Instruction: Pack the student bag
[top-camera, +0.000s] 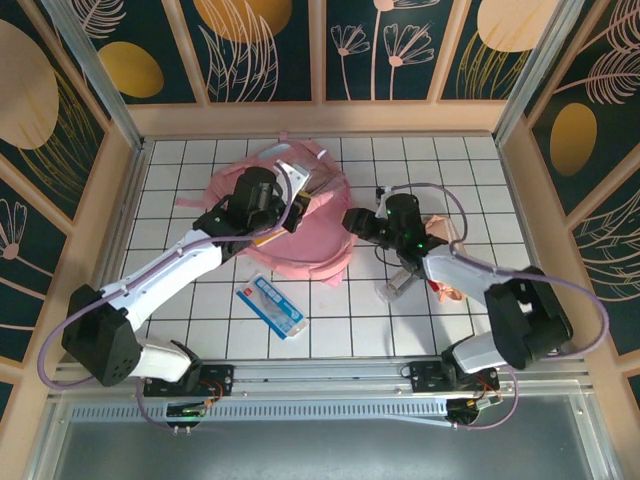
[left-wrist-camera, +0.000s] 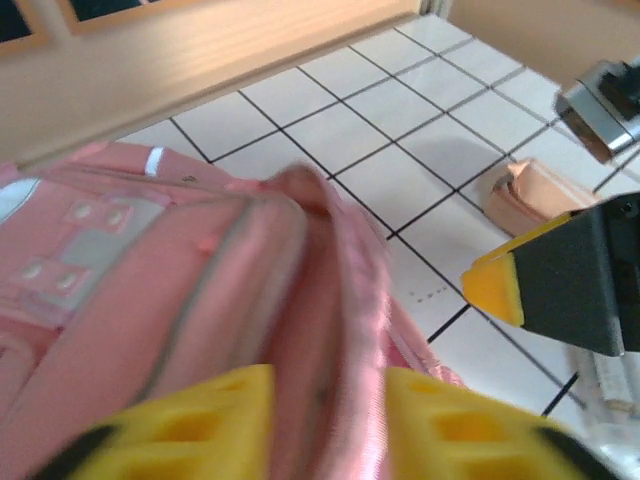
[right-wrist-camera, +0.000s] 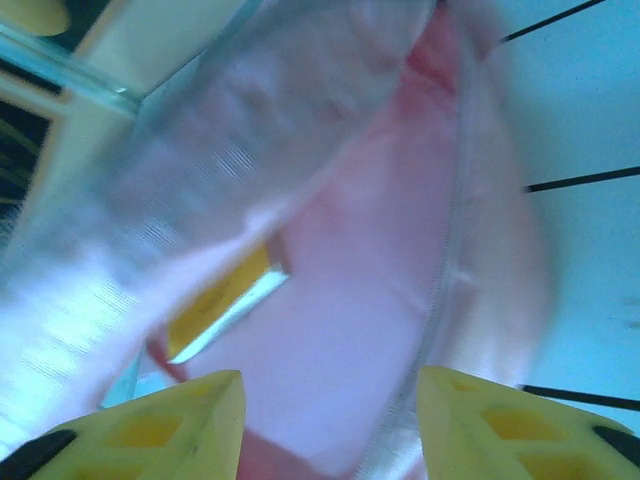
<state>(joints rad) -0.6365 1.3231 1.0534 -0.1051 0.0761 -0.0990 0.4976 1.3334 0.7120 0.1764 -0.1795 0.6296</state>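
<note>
Backpack of soft pink fabric slumped near the centre of the white tiled worktop, slightly toward the upper half of the overhead view and flanked by both arms.

Left tool reaches in from the lower left and sits over the bag's upper left part. In the left wrist view its yellow fingertips stand parted at the bottom edge, astride a blurred ridge of pink fabric with a grey zip line.

Right tool meets the bag's right rim. In the right wrist view its two yellow fingers are likewise apart, with pink cloth between them and a translucent panel above. One yellow-tipped black finger of the right tool enters the left wrist view at the right edge. A peach-coloured soft item lies on the tiles beyond it.

Below the bag in the overhead view lies a flat blue-and-white packet, apart from both arms. A clear plastic item lies just beside the right forearm. Wooden-framed dark floral panels wall the worktop.
</note>
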